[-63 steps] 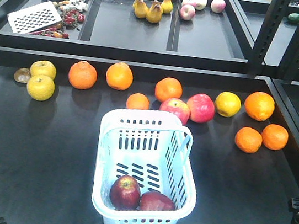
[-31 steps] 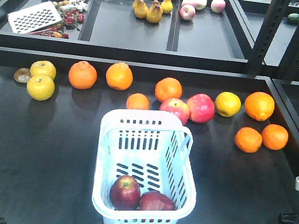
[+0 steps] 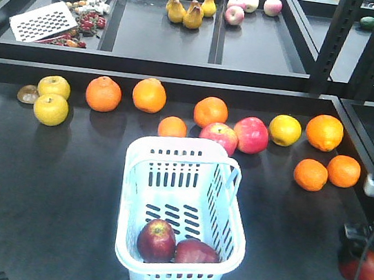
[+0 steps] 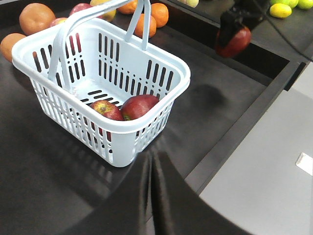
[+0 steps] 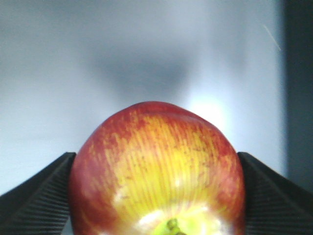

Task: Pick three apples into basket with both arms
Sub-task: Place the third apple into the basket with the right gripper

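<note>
Careful: your right gripper (image 5: 156, 196) is clamped on the third apple (image 3: 367, 268), hanging well right of the basket (image 3: 176, 264); a rushed swing could clip its rim.

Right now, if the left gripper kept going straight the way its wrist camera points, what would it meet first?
Probably the basket: its near corner sits straight ahead of the left gripper, with two apples behind the wall. Depth is unclear.
</note>
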Motion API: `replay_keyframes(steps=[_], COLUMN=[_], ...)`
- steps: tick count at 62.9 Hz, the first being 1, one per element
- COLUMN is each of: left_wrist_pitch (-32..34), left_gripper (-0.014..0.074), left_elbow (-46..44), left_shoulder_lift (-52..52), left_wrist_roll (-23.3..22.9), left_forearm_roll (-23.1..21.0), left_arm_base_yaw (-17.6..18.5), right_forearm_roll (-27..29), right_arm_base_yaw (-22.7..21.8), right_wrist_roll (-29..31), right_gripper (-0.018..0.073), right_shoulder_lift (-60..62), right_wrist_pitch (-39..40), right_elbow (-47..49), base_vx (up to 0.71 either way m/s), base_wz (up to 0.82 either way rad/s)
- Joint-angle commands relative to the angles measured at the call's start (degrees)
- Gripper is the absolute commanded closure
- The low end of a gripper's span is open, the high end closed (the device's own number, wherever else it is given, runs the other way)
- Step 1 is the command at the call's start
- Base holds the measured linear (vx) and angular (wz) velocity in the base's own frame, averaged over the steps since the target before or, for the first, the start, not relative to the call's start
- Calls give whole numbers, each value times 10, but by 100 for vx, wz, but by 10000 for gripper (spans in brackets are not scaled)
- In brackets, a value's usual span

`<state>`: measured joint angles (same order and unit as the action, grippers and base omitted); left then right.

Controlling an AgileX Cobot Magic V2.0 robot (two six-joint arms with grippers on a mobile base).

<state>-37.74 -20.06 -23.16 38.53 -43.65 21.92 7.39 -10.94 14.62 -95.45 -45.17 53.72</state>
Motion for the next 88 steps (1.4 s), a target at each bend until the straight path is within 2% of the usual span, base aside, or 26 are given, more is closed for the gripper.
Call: replay_keyframes(steps=[1, 15, 19, 28, 35, 40, 45, 49, 58, 64, 79, 83, 88], left_wrist_pitch=[25, 25, 25, 28, 29, 29, 29, 29, 29, 27, 24, 24, 24], left_gripper=[603, 603, 603, 603, 603, 603, 603, 603, 603, 603, 603, 603, 603], left_elbow=[-14, -14, -14, -14, -14, -14, -14, -14, -14, -14, -14, -14, -14], left_shoulder_lift=[-4, -4, -4, -4, -4, -4, -4, -4, -4, -4, -4, -4, -4], left_wrist_roll=[-5, -5, -5, -5, -5, -5, -5, -5, -5, -5, -5, -5, -5], left_forearm_roll=[-20, -20, -20, -20, -20, -20, -20, -20, -20, -20, -20, -20, -20], left_arm_base_yaw=[2, 2, 2, 2, 2, 2, 2, 2, 2, 2, 2, 2, 2], right_forearm_roll=[58, 137, 170, 256, 278, 279, 294, 312, 362, 366, 373, 373, 372], right_arm_base_yaw=[33, 123, 153, 251, 319, 355, 371, 379, 378, 378, 378, 378, 378], right_wrist_roll=[37, 65, 69, 96, 96, 101, 106, 119, 161, 184, 200, 201, 208], right_gripper=[568, 564, 561, 546, 531, 484, 395, 285, -29, -162, -138, -99, -3], right_shoulder_lift=[88, 209, 230, 232, 202, 164, 129, 103, 67, 67, 69, 74, 89], right_wrist_pitch=[-27, -69, -50, 1, 56, 106, 143, 168, 205, 205, 191, 177, 158], right_elbow=[14, 13, 13, 13, 13, 13, 15, 15, 15, 15, 15, 15, 15], base_vx=[0, 0, 0, 0, 0, 0, 0, 0, 0, 0, 0, 0, 0], base_wz=[0, 0, 0, 0, 0, 0, 0, 0, 0, 0, 0, 0, 0])
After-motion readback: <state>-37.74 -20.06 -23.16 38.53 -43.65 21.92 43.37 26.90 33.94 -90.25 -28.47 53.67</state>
